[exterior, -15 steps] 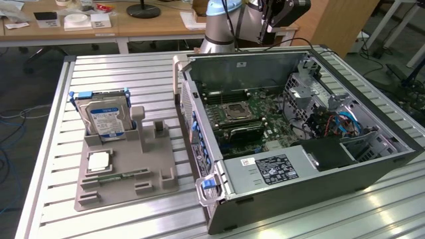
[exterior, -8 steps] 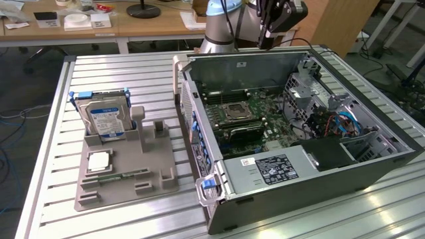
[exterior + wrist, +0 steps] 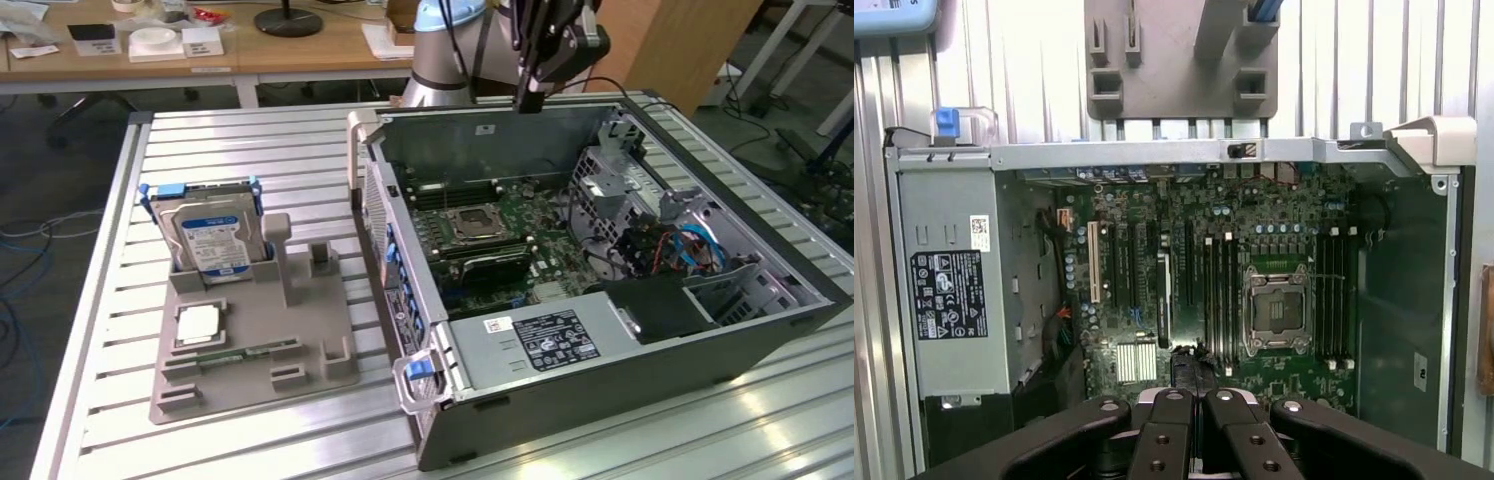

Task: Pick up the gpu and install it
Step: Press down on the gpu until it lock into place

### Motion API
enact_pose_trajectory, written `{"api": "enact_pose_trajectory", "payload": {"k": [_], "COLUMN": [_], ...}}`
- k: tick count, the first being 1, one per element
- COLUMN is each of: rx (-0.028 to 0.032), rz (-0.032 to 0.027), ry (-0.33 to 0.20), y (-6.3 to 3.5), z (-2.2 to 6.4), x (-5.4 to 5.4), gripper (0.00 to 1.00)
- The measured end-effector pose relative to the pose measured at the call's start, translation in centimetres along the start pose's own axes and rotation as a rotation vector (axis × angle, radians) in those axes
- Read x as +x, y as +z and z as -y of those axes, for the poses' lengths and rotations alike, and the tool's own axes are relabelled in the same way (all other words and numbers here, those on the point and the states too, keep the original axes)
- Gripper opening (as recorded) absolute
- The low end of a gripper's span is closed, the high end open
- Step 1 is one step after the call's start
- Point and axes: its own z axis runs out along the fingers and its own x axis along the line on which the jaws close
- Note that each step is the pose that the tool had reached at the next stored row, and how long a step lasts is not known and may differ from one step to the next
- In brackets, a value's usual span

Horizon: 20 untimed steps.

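Note:
The gpu (image 3: 485, 264) is a dark flat card standing on edge in a slot of the motherboard, inside the open computer case (image 3: 787, 270). In the wrist view the gpu (image 3: 1164, 300) appears edge-on as a thin dark strip among the slots. My gripper (image 3: 530, 102) hangs high above the inside of the case, well clear of the card. Its black fingers (image 3: 1172, 430) are pressed together, so my gripper (image 3: 1194, 402) is shut with nothing between them.
A grey fixture tray (image 3: 214, 375) lies on the slatted metal table to the exterior view's left of the case. It holds an upright hard drive (image 3: 214, 240), a processor chip (image 3: 199, 323) and a green memory stick (image 3: 240, 352). The power supply (image 3: 561, 340) fills the case's near corner.

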Motion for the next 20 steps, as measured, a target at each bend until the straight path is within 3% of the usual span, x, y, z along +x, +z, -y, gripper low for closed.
{"api": "enact_pose_trajectory", "payload": {"k": [13, 20], "rx": [-0.0016, -0.0017], "rz": [0.0, 0.0002], "ry": [0.0, 0.0], "y": [2.3, 2.64], "z": [-0.06, -0.06], "x": [0.1, 0.1], "gripper": [0.11, 0.11]}}
